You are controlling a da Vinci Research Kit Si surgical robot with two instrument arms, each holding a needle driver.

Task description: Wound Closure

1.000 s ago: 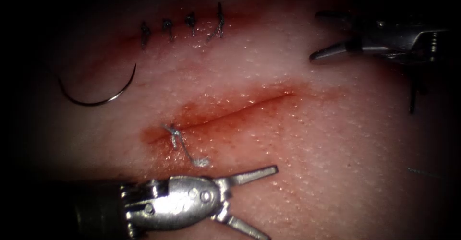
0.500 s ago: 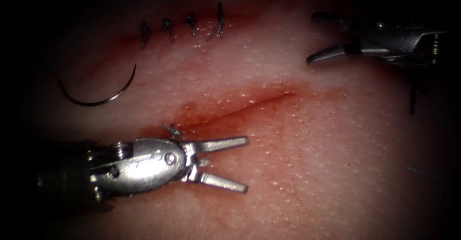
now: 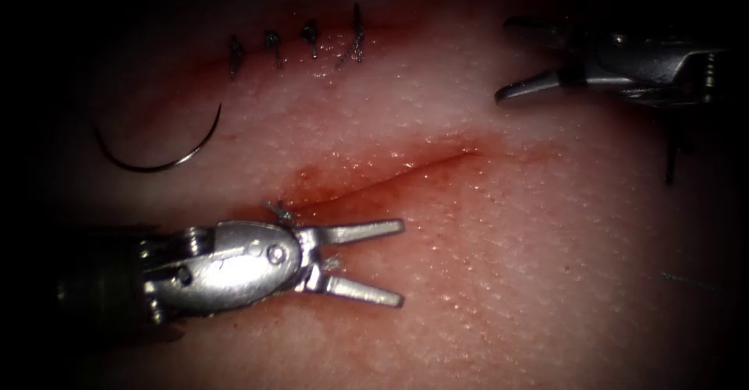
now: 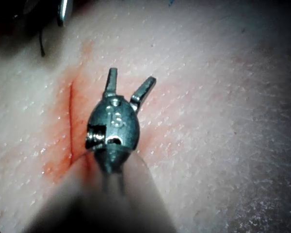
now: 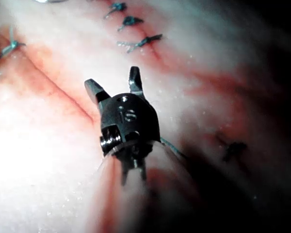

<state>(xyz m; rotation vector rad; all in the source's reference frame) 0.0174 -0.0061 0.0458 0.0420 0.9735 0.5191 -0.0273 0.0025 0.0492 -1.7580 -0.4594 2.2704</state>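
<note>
The curved needle lies loose on the tissue at the upper left, away from both tools and not in the tissue. The open cut runs across the middle, with one knotted stitch at its left end. My left tool sits open just below that end, holding nothing; its body covers the stitch's thread tail. In the left wrist view its jaws are spread beside the cut. My right tool hovers open at the upper right, empty. The right wrist view shows its jaws spread above the tissue.
A closed earlier cut with several dark stitches runs along the top; they appear too in the right wrist view. Red fluid stains the tissue around the open cut. A dark thread end hangs under the right tool's shaft.
The left tool moved up and left from the lower edge to sit over the stitch's thread tail, jaws narrowing somewhat. The right tool shifted slightly left. The needle stayed put.
</note>
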